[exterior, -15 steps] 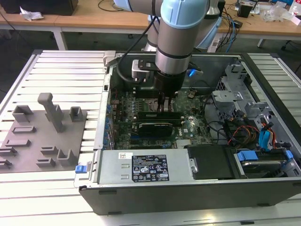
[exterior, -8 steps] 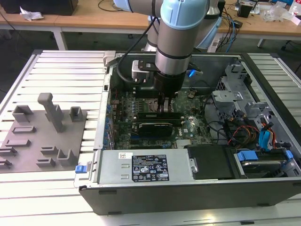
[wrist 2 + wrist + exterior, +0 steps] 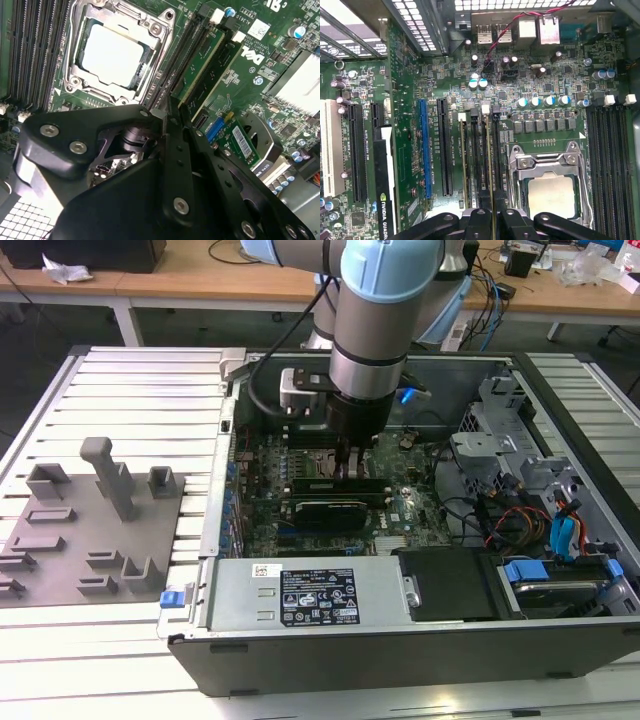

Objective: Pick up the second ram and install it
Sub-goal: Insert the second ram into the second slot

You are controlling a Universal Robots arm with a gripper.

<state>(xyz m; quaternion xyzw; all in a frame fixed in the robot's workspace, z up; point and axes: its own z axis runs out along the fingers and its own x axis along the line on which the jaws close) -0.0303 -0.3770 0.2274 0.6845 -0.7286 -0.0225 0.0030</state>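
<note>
Exterior view: the black two-finger gripper on the grey and pale-blue robot arm reaches straight down into the open black desktop computer case, its tips at the green motherboard beside the processor socket. How far apart its fingers stand cannot be told from this view.

First wrist view: the second ram, a thin green circuit-board stick, is seen edge-on as a narrow green-gold line. It stands on its long edge in the bank of long black memory slots with white end clips, between the square metal-framed processor socket and the blue expansion slot. Its long axis runs parallel to those slots, past the gripper's fingers toward the rear port block. The two finger tips sit close together on either side of the stick's middle, narrowly parted and appearing to clamp it. Whether the stick is fully seated cannot be told.

Second wrist view: the gripper's black body covers the near ground. Beyond it, a green stick stands in the slots beside the socket, its broad face showing green with a pale edge, its length lying along the slot direction. Which of the two modules this is cannot be told.
</note>
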